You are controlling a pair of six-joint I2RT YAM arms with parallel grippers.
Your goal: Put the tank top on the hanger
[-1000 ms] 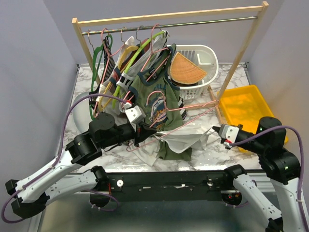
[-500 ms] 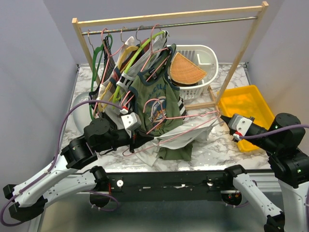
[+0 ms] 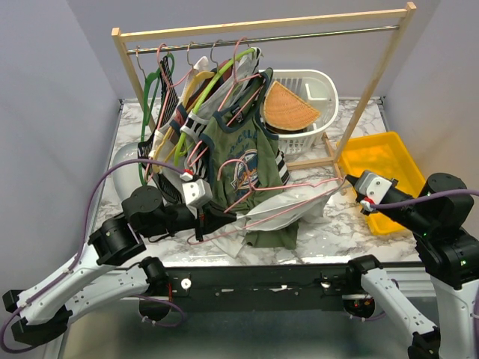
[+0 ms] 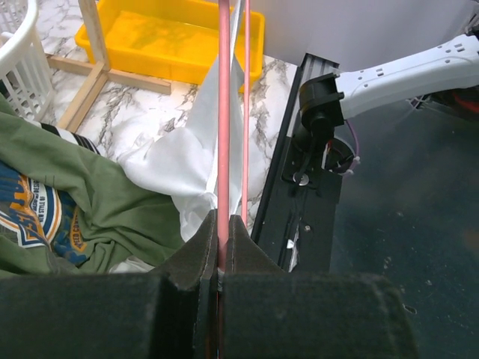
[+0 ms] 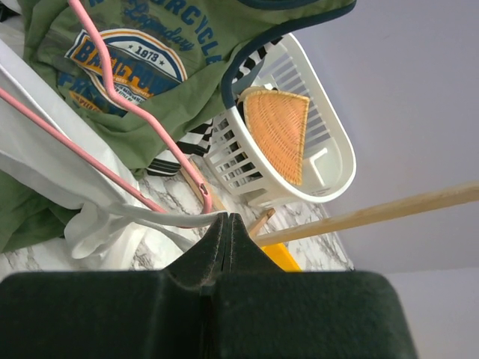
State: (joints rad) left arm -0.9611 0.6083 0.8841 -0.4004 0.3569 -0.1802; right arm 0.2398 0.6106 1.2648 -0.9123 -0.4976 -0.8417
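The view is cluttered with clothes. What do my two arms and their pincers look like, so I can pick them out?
The left arm and right arm match: white lower links, chunky black joint housings, a purple cable looping along each, and a small white block at the wrist. The left pincer and right pincer each have two matte black, wedge-shaped fingers.

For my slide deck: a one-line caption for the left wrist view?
Left gripper shut on the thin pink wire hanger, floppy white tank top trailing along it.
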